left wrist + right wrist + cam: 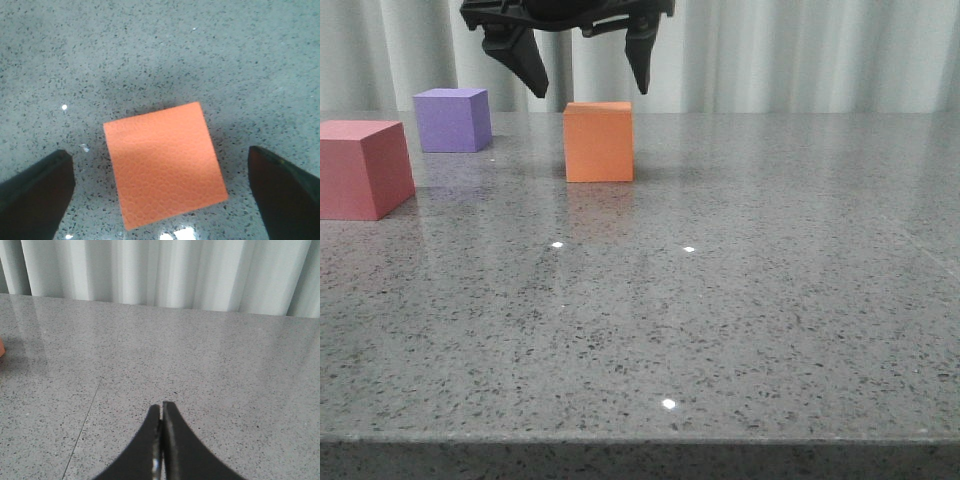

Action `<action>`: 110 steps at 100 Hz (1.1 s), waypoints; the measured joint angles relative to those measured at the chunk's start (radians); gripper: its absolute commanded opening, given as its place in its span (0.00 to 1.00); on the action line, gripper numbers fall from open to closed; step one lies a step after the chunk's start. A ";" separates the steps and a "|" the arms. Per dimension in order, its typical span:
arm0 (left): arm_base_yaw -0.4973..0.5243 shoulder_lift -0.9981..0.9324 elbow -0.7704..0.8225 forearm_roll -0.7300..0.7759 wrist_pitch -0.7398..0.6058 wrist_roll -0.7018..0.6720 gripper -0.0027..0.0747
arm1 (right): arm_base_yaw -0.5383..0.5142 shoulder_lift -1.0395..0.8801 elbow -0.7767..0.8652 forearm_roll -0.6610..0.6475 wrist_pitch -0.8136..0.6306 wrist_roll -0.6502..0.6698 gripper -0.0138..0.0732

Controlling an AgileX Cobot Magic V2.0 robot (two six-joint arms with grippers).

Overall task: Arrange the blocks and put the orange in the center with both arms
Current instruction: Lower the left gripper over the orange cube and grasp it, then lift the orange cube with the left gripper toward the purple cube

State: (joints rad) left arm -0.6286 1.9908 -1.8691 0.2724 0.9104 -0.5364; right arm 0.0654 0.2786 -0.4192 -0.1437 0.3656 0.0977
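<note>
Front view: the left gripper (588,82) hangs just above the orange cube (599,141), fingers spread wider than the cube and not touching it. The cube sits on the grey speckled table (740,300), right of the purple cube (452,119) and the pink-red cube (362,168), which stand apart at the left. The step in hand looks like the approach to grasp the orange cube; next the gripper likely needs to descend and close.

Left wrist view: the orange cube (164,162) lies between the open fingers (37,192), turned slightly askew to them.

Right wrist view: the right gripper (161,412) is closed on nothing, over bare table (225,380).
</note>
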 measured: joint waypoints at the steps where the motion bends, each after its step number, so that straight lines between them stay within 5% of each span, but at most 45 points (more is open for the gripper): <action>1: 0.000 0.002 0.000 0.000 0.000 0.000 0.88 | 0.000 0.000 0.000 0.000 0.000 0.000 0.08; 33: 0.000 0.065 -0.002 0.002 -0.002 -0.002 0.85 | 0.000 0.000 0.000 0.000 0.000 0.000 0.08; 60: 0.000 0.065 -0.005 0.002 -0.005 -0.002 0.40 | 0.000 0.000 0.000 0.000 0.000 0.000 0.08; 74: 0.000 0.065 -0.009 0.002 0.003 -0.004 0.27 | 0.000 0.000 0.000 0.000 0.000 0.000 0.08; 110: 0.000 -0.068 -0.044 0.052 0.051 0.040 0.25 | 0.000 0.000 0.000 0.000 0.000 0.000 0.08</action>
State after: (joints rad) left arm -0.6286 1.9224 -1.9129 0.3244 0.9619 -0.4966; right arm 0.0654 0.2786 -0.4192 -0.1437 0.3656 0.0977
